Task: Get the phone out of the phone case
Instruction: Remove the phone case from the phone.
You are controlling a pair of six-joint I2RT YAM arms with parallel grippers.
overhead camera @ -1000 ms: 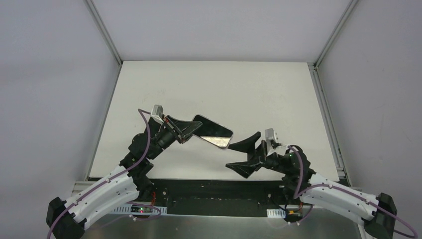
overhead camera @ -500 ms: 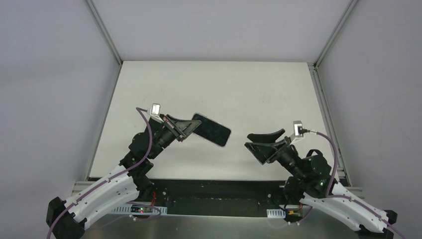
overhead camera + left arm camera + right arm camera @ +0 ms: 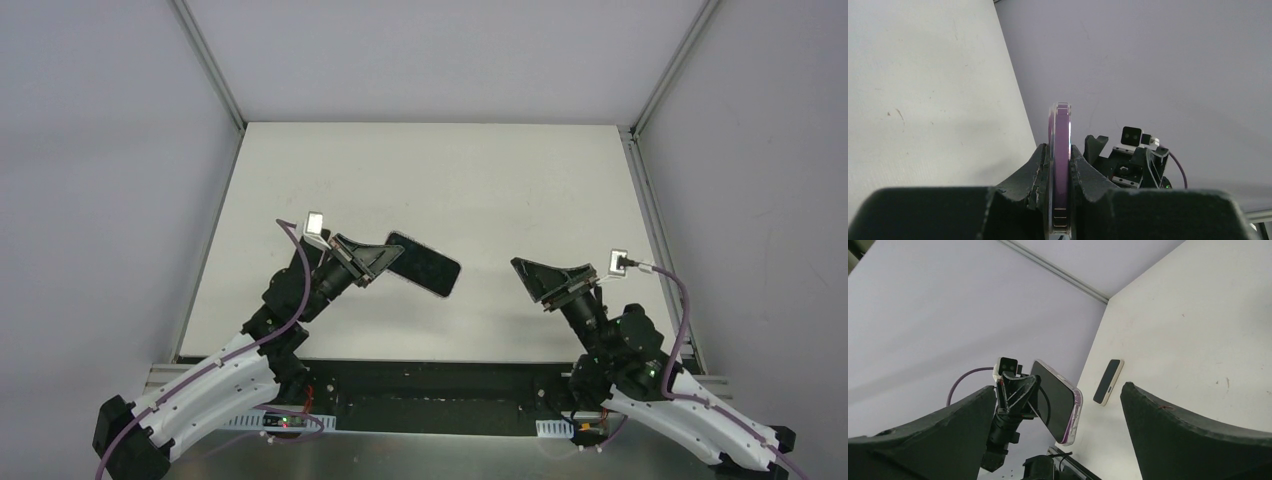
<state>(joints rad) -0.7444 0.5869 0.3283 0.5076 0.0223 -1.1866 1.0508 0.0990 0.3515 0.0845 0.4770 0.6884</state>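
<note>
Black left gripper: jaws narrow, clamped on one short end of the phone case. In the left wrist view the case is seen edge-on, a purple-tinted slab with a clear rim, pinched flat between the two pads.

Case is held up off the white table, its free end pointing toward the right arm. The dark face of the phone shows inside the purple rim in the right wrist view, so the phone sits in the case.

Same view: a small flat slab, dark face with a pale edge, lies on the table just beyond the held case. The view is too distant to say what it is, and it is mostly hidden under the left gripper's wrist in the top view.

Right gripper: jaws spread wide, nothing between them, touching nothing. It hangs above the table, well apart from the case, with bare table between the two. Its fingers frame the left gripper and the case from a distance.
</note>
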